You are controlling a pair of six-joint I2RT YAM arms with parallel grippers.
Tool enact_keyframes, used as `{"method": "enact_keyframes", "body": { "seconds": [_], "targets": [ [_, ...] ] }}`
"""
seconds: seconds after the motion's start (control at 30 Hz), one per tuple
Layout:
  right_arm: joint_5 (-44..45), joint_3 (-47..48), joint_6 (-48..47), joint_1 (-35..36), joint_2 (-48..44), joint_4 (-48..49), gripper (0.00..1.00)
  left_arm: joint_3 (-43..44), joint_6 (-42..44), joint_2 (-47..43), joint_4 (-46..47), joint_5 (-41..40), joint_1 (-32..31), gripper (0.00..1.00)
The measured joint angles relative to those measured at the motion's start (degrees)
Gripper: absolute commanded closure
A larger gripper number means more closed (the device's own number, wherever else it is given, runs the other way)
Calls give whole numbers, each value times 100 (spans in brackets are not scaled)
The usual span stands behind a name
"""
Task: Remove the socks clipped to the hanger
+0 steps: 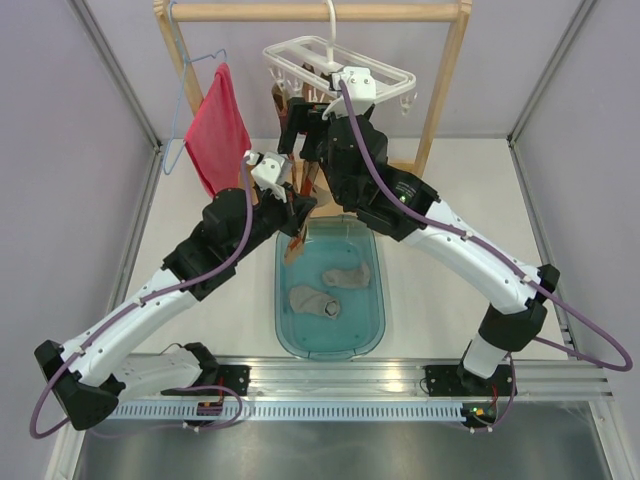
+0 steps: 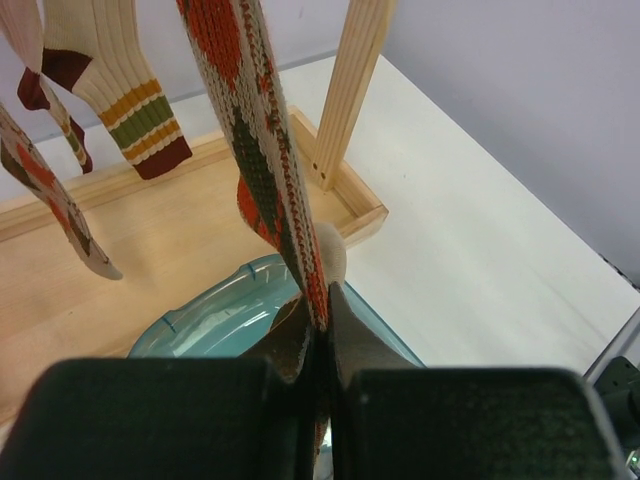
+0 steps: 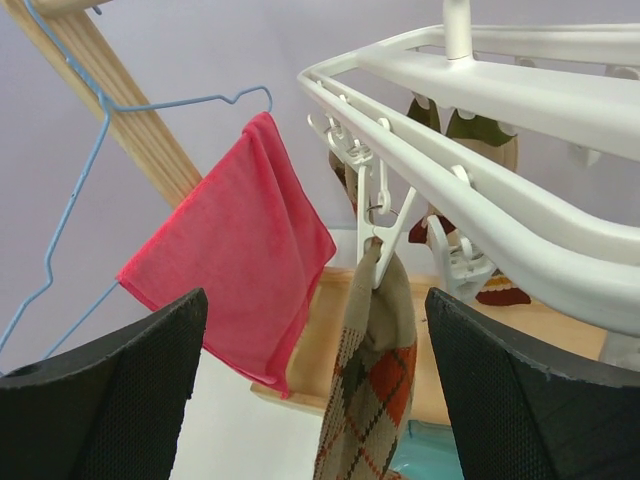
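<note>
Pinches the vertically hanging argyle sock (image 2: 262, 160) low in left gripper (image 2: 322, 330); faces its clip (image 3: 380, 235) just ahead, right gripper (image 3: 315, 300) spread apart.

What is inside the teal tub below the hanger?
Two grey-beige socks lie on the floor of the tub. Its far left corner is covered by the left gripper and the argyle sock it pinches, so anything there cannot be seen.

Hanger (image 3: 500, 85): white plastic, smooth, slight gloss.
Argyle sock (image 2: 265, 150): knitted cloth, ribbed, matt.
Red-pink cloth (image 3: 245, 250): soft, matt, fine nap.
Rack post (image 2: 350, 90): pale bare wood, grain visible.
Basin (image 1: 355, 330): translucent teal plastic, glossy.
Right finger pads (image 3: 110, 400): black, matt, mesh-textured.
</note>
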Motion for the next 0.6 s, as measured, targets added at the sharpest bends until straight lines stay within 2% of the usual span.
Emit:
{"method": "enact_keyframes", "body": {
  "seconds": [0.23, 0.6],
  "targets": [
    [42, 175, 17, -212, 234, -87, 7, 0, 0, -26, 26, 0, 0, 98],
    [68, 1248, -63, -402, 997, -195, 10, -2, 0, -26, 24, 2, 0, 98]
  ]
}}
